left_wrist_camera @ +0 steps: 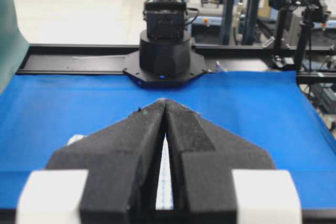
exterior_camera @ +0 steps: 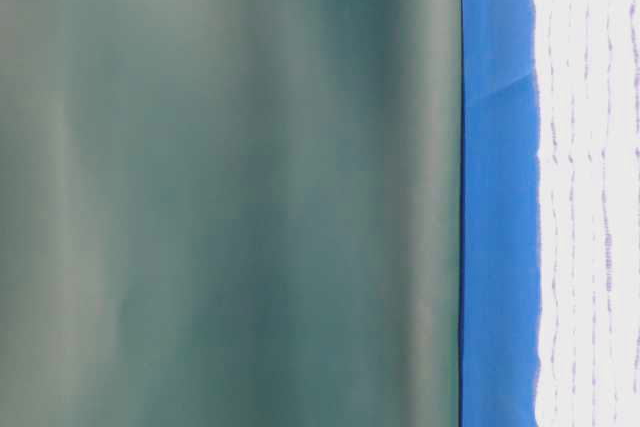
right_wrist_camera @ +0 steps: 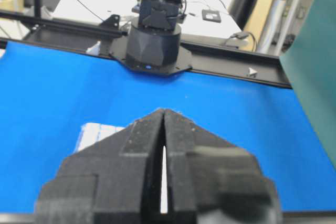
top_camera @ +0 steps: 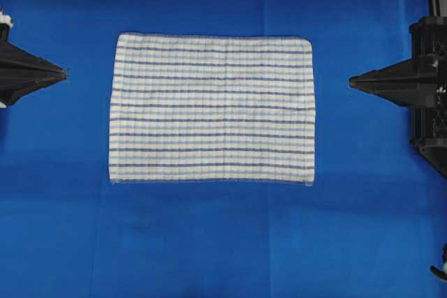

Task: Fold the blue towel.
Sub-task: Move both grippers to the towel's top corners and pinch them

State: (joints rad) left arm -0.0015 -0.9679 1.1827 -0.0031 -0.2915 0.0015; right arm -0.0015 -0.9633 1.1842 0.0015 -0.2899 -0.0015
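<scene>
The blue towel (top_camera: 212,109), white with thin blue stripes, lies flat and spread out in the middle of the blue table covering. My left gripper (top_camera: 65,72) is shut and empty, off the towel's left edge. My right gripper (top_camera: 351,82) is shut and empty, off the towel's right edge. In the left wrist view the left gripper (left_wrist_camera: 164,101) has its tips together, and a strip of towel (left_wrist_camera: 165,182) shows below it. In the right wrist view the right gripper (right_wrist_camera: 164,110) is likewise closed, with a towel corner (right_wrist_camera: 97,132) to its left. The table-level view shows the towel's edge (exterior_camera: 590,187).
The solid-blue table covering (top_camera: 209,242) spreads around the towel. The opposite arm's base (left_wrist_camera: 164,56) stands at the far table edge in each wrist view (right_wrist_camera: 155,45). A green backdrop (exterior_camera: 230,187) fills most of the table-level view.
</scene>
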